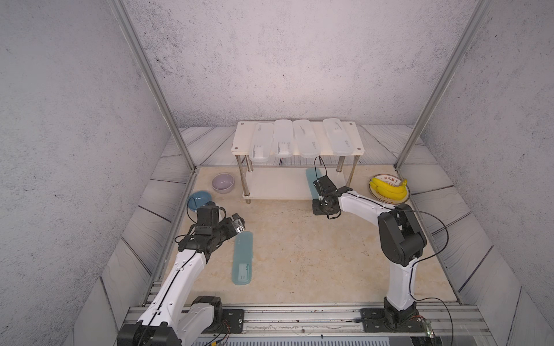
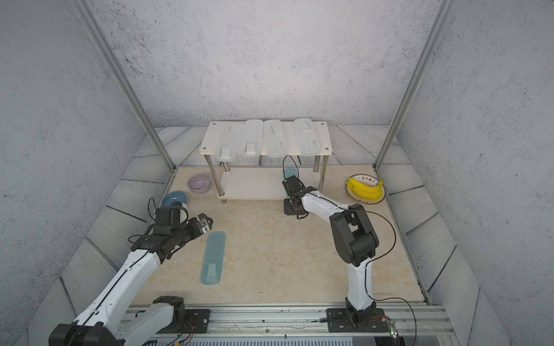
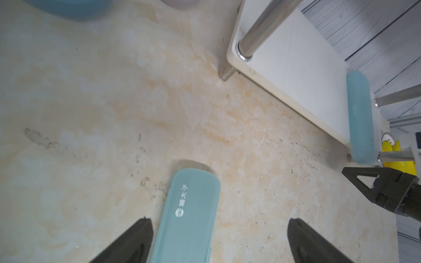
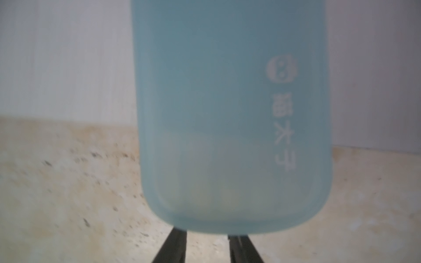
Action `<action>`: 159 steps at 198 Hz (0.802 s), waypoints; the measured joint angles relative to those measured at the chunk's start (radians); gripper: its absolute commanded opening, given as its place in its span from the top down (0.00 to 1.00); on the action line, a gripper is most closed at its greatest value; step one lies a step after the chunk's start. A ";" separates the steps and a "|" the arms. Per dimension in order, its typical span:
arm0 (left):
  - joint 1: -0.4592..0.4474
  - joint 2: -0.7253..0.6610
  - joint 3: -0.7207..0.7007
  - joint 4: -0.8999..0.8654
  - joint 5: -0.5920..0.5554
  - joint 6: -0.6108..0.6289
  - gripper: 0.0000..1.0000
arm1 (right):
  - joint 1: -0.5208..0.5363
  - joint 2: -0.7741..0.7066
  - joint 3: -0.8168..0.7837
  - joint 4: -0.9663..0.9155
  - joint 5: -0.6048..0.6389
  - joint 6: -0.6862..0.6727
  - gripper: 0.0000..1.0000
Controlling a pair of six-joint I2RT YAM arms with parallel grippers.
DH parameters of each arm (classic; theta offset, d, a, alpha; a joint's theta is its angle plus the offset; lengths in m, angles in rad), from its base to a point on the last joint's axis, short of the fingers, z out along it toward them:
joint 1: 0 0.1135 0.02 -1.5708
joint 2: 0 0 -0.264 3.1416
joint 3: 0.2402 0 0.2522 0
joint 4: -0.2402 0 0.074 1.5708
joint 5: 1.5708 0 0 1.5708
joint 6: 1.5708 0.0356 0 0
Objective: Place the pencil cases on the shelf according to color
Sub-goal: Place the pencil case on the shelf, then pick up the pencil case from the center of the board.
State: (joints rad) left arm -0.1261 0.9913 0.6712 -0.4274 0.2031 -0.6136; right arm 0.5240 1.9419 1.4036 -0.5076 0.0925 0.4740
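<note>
Pale grey speckled plaster walls (image 1: 269, 60) stand beyond and to either side of the right hand (image 4: 206, 243). Two aluminium corner posts (image 1: 150, 81) rise before them. Sloping grey wood-grain panels (image 1: 156, 191) border the beige marbled desk (image 1: 299, 254) beneath that hand. Lighting soft and even.

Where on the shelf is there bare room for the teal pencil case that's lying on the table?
The lower board is bare from its end nearest the lilac bowl across to the teal pencil case already lying there. The top board is crowded: four frosted cases side by side, leaving only narrow strips.
</note>
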 measured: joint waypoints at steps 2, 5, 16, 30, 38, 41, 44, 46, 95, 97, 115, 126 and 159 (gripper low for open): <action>-0.004 0.001 -0.003 -0.002 -0.001 -0.002 0.01 | 0.001 -0.007 -0.010 0.000 -0.001 -0.010 0.39; -0.011 0.002 -0.009 -0.005 -0.002 -0.005 0.01 | 0.002 -0.018 -0.022 -0.002 -0.004 -0.006 0.37; -0.038 0.011 -0.026 -0.015 -0.010 -0.015 0.01 | 0.010 -0.062 -0.069 -0.010 -0.013 -0.003 0.32; -0.061 0.020 -0.045 -0.021 -0.020 -0.025 0.01 | 0.024 -0.122 -0.121 -0.016 -0.014 0.005 0.29; -0.069 0.024 -0.056 -0.022 -0.024 -0.032 0.01 | 0.035 -0.155 -0.148 -0.018 -0.016 0.006 0.28; -0.072 0.026 -0.061 -0.022 -0.026 -0.034 0.01 | 0.040 -0.166 -0.156 -0.018 -0.016 0.009 0.28; -0.075 0.026 -0.065 -0.023 -0.027 -0.037 0.01 | 0.045 -0.175 -0.165 -0.018 -0.016 0.009 0.27; -0.076 0.027 -0.069 -0.023 -0.028 -0.038 0.01 | 0.048 -0.182 -0.171 -0.019 -0.016 0.010 0.27; -0.127 0.040 -0.138 -0.058 -0.053 -0.093 0.01 | 0.122 -0.291 -0.314 -0.018 -0.016 0.032 0.25; -0.130 0.040 -0.140 -0.061 -0.054 -0.096 0.01 | 0.125 -0.295 -0.320 -0.017 -0.016 0.032 0.25; -0.163 0.039 -0.160 -0.068 -0.056 -0.121 0.01 | 0.143 -0.333 -0.366 -0.019 -0.017 0.036 0.25; -0.186 0.041 -0.169 -0.069 -0.057 -0.132 0.01 | 0.146 -0.357 -0.389 -0.019 -0.015 0.038 0.24; -0.248 0.103 -0.155 -0.056 -0.084 -0.151 0.01 | 0.146 -0.423 -0.428 -0.026 -0.004 0.037 0.24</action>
State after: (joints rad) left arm -0.3737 1.0939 0.5159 -0.4839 0.1192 -0.7643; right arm 0.6704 1.5188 0.9756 -0.5339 0.0887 0.5110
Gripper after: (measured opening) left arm 0.987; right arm 0.762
